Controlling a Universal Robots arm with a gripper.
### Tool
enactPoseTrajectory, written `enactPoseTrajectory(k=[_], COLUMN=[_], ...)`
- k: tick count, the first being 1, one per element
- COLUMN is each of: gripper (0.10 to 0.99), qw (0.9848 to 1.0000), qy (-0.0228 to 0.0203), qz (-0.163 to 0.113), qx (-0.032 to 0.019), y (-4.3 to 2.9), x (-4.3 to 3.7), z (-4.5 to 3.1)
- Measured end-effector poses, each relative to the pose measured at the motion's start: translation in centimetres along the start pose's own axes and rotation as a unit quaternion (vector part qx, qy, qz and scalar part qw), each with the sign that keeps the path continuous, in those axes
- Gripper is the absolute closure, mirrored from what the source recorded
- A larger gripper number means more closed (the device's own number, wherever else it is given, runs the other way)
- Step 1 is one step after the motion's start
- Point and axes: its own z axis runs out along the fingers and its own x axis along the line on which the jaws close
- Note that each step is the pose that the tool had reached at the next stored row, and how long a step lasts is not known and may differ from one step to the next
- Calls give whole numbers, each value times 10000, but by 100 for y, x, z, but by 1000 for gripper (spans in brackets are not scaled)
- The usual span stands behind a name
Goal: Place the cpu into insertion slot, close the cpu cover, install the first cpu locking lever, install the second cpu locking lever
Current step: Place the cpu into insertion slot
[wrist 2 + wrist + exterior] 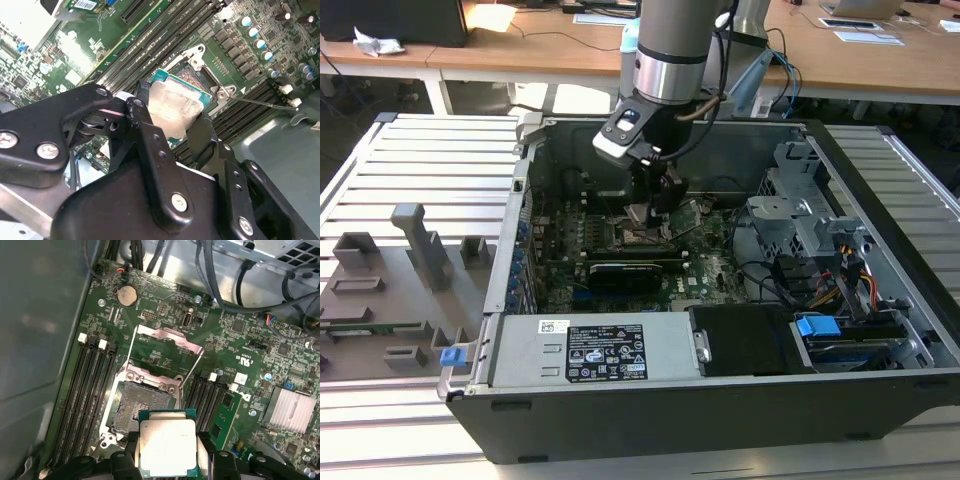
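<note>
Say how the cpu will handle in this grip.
The cpu looks a flat, rigid plate, so it likely won't flex. Its smooth metal top suggests it may slip, pinched only at two edges by the gripper. Being thin, it probably feels light.

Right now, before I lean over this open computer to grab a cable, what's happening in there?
The robot arm reaches into the open computer case, its tool shut on the cpu, gripping two opposite edges. The cpu hangs over the motherboard close to the insertion slot, whose dark centre lies bare, so it is not yet seated. The cpu cover stands flipped open.
</note>
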Motion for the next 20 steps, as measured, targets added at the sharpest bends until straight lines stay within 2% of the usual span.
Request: enactPoseTrajectory(k=[3,7,10,13,20], gripper=[545,545,545,545,545], qw=[9996,9988,9973,9950,9910], qy=[3,3,3,6,6], qz=[285,492,730,993,1337], qx=[18,31,47,63,86], y=[0,0,0,0,0], x=[0,0,0,0,0], z=[2,3,4,5,6])
